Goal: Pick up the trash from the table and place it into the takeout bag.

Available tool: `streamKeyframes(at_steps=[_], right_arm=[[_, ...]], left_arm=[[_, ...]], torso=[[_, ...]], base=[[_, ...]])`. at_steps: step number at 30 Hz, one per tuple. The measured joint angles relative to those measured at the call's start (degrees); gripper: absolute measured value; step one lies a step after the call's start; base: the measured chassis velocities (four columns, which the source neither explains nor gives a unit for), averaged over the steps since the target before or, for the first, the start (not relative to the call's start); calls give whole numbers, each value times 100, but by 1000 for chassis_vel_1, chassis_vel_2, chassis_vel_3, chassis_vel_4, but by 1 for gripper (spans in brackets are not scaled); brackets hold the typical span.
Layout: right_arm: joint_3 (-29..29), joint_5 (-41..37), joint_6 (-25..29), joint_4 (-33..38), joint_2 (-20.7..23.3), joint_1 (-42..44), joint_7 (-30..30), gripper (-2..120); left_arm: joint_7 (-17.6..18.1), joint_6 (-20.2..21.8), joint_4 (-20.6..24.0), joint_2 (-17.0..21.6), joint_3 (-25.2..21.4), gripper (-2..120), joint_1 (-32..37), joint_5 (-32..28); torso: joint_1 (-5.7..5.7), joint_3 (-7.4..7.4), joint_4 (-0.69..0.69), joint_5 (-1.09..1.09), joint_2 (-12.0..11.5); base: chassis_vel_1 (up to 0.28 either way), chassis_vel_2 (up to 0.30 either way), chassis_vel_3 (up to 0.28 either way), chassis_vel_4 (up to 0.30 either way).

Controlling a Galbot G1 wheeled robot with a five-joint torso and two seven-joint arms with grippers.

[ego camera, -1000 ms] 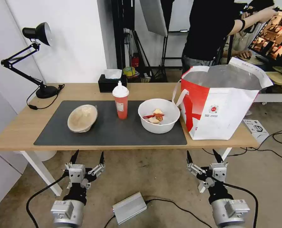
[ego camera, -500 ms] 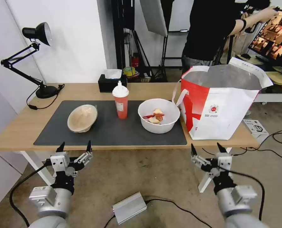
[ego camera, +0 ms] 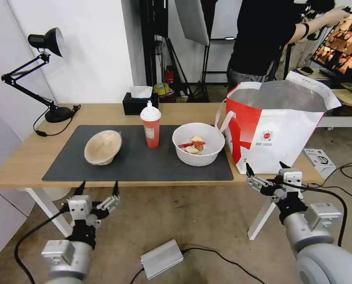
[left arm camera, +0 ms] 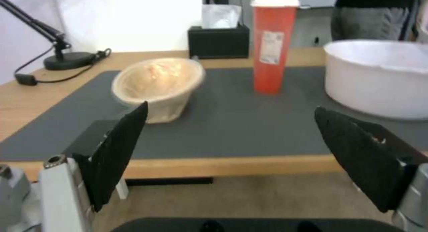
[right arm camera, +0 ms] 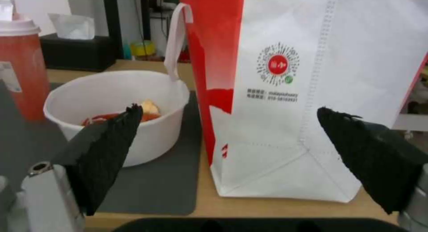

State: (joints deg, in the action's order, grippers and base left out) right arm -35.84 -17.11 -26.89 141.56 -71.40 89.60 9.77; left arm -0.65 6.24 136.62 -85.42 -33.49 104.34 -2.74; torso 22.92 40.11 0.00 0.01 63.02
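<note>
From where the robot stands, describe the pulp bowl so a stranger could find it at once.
On the light-wood table lies a dark grey mat. At its left end, left of the red drink cup, sits the beige pulp bowl. Unlike the white bowl, it is empty.

takeout bag (right arm camera: 312,91), small print unreadable
</note>
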Motion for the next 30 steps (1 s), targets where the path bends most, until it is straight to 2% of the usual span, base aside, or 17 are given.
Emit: streamKeyframes(at_steps=[10, 14, 15, 19, 25, 27, 30], right_arm=[[-23, -598, 2, 109, 410, -286, 80, 100], [96, -1623, 84, 60, 961, -687, 164, 100], [96, -1623, 84, 60, 961, -687, 164, 100], [272, -2558, 209, -101, 1621, -1245, 185, 100], [416, -3287, 277, -197, 2055, -1625, 164, 100], [429, -3699, 328, -262, 2320, -1799, 73, 100], [542, -3859, 433, -426, 2609, -2067, -124, 100]], left_arm=[[-8, -295, -135, 2, 83, 100, 117, 249], [-3, -324, -152, -31, 31, 100, 121, 255], [-3, -324, -152, -31, 31, 100, 121, 255], [14, -336, -152, -132, -20, 100, 115, 254], [21, -340, -152, -196, -73, 100, 99, 252], [23, -340, -172, -177, -73, 100, 35, 248], [23, -338, -203, -171, -68, 100, 6, 243]], torso=[[0, 0, -1, 0, 0], [0, 0, 0, -1, 0], [0, 0, 0, -1, 0], [0, 0, 0, 0, 0], [0, 0, 1, 0, 0], [0, 0, -1, 0, 0], [0, 0, -2, 0, 0]], base=[[0, 0, 0, 0], [0, 0, 0, 0], [0, 0, 0, 0], [0, 0, 0, 0], [0, 0, 0, 0], [0, 0, 0, 0], [0, 0, 0, 0]])
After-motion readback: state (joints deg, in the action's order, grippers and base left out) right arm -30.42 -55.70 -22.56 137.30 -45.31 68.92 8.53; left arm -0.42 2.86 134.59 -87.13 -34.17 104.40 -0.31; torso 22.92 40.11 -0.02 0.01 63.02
